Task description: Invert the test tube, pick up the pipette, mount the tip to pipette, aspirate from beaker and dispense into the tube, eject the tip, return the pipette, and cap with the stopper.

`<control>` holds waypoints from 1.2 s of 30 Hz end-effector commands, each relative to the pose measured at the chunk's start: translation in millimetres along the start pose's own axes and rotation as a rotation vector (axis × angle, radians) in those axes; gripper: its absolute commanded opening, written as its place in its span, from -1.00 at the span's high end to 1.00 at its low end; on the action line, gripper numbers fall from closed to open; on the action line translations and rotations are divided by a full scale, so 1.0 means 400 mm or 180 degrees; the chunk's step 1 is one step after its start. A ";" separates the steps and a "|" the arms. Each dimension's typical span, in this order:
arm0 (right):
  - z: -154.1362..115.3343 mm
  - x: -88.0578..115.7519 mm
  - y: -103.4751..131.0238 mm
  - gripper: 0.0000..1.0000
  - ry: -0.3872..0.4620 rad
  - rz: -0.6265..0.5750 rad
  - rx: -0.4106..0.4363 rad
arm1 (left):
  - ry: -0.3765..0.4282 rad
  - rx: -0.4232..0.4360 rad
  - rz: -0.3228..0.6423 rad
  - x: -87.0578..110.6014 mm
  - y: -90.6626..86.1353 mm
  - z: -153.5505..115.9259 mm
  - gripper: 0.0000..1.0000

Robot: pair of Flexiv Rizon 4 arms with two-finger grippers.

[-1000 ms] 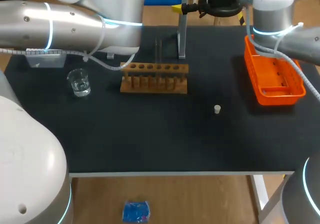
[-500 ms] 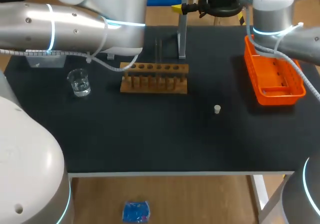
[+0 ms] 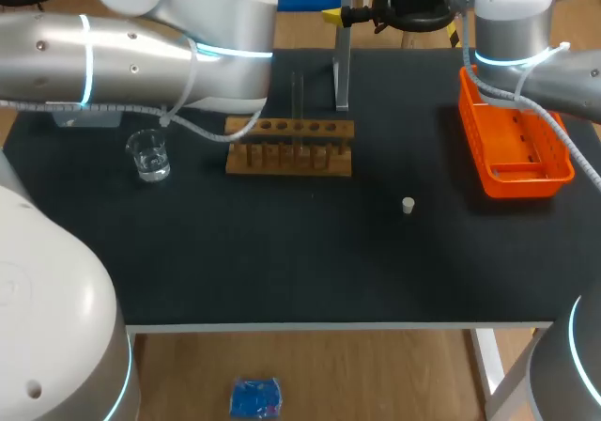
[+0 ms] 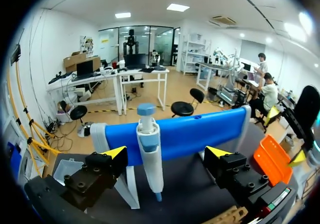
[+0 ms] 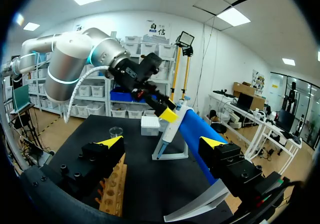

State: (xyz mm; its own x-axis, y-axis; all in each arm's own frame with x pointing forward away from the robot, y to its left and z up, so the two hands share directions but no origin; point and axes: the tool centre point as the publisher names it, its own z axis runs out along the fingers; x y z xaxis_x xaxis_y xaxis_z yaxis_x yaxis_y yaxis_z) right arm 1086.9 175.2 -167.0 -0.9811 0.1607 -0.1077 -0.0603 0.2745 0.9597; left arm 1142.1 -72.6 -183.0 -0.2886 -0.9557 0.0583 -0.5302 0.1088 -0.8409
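Note:
The pipette (image 4: pixel 149 149) hangs upright on its stand (image 3: pixel 341 64) at the back of the table. My left gripper (image 4: pixel 167 155) is open, its yellow fingertips (image 4: pixel 116 152) wide on either side of the pipette and not touching it. In the right wrist view my left gripper (image 5: pixel 161 108) sits just above the pipette (image 5: pixel 170 129). A clear test tube (image 3: pixel 297 97) stands upright in the wooden rack (image 3: pixel 289 146). Left of the rack is the beaker (image 3: pixel 148 154). The white stopper (image 3: pixel 408 205) lies right of the middle. My right gripper (image 5: pixel 161 143) is open and holds nothing, high over the table's back right.
An orange tray (image 3: pixel 512 144) stands at the right edge under my right arm. A white tip box (image 5: pixel 150 125) sits at the back left, mostly hidden by my left arm (image 3: pixel 141 50) in the head view. A blue board (image 4: pixel 190 134) is the crossbar of the pipette stand.
My left arm has edged slightly to the right and toward the front. The test tube now shows more plainly above the rack. Nothing else on the table moved.

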 end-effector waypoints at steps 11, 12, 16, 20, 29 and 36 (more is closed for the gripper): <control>-0.001 0.000 0.001 -1.00 0.0003 0.0001 0.0005 | 0.1143 0.0378 0.0715 0.070 0.033 -0.248 -1.00; -0.001 0.000 0.001 -1.00 0.0003 0.0001 0.0005 | 0.1192 0.0389 0.0758 0.077 0.036 -0.267 -1.00; -0.001 0.000 0.001 -1.00 0.0003 0.0001 0.0005 | 0.1440 0.0447 0.0986 0.107 0.051 -0.335 -1.00; -0.001 0.000 0.001 -1.00 0.0003 0.0001 0.0005 | 0.1622 0.0445 0.1176 0.141 0.080 -0.398 -1.00; -0.001 0.000 0.001 -1.00 0.0003 0.0001 0.0005 | 0.1732 0.0420 0.1315 0.192 0.165 -0.484 -1.00; -0.001 0.000 0.001 -1.00 0.0003 0.0001 0.0005 | 0.1836 0.0357 0.1362 0.237 0.245 -0.489 -1.00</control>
State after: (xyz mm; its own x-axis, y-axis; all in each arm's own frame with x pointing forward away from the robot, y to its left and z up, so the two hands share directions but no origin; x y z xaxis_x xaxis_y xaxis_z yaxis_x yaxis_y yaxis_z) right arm 1086.9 175.2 -167.0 -0.9811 0.1607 -0.1077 -0.0603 0.2745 0.9597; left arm 918.7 -107.8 -153.3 -0.8414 -0.5391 -0.0392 -0.2007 0.3791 -0.9033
